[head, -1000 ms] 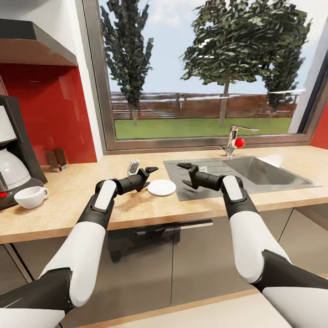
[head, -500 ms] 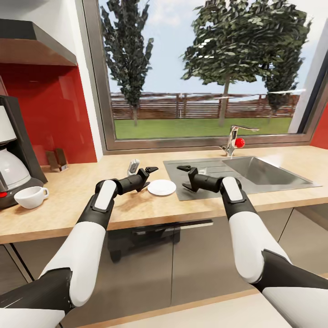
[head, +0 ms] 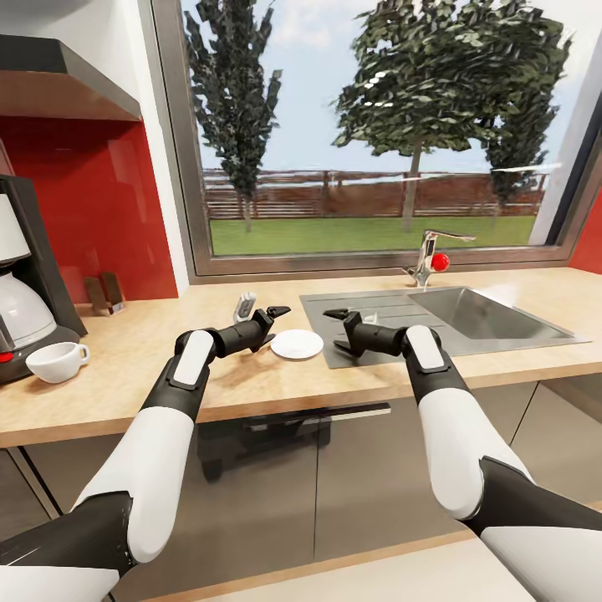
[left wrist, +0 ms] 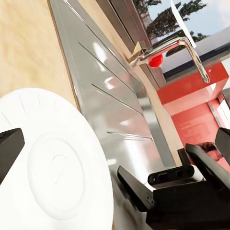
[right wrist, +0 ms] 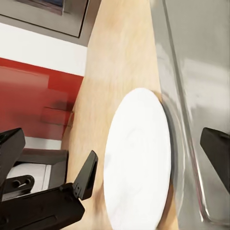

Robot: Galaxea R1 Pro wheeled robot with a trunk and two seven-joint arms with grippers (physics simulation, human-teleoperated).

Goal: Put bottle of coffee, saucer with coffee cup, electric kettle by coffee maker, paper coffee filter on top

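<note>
The white saucer lies flat on the kitchen countertop, at the left edge of the steel sink's drainboard. My left gripper stands open just left of the saucer, and my right gripper stands open just right of it; neither touches it. The left wrist view has the saucer close up with the right gripper beyond it. From the right wrist the saucer lies between my own fingertips. Far left stand the coffee maker and the white coffee cup before it.
The inset sink with its faucet and red knob is at the right. The small grey-white object behind the left gripper is its own wrist camera. Two small tan boxes stand against the red backsplash. A window runs along the back.
My right gripper has crept left over the drainboard toward the saucer. The left arm, saucer and cup have not moved.
</note>
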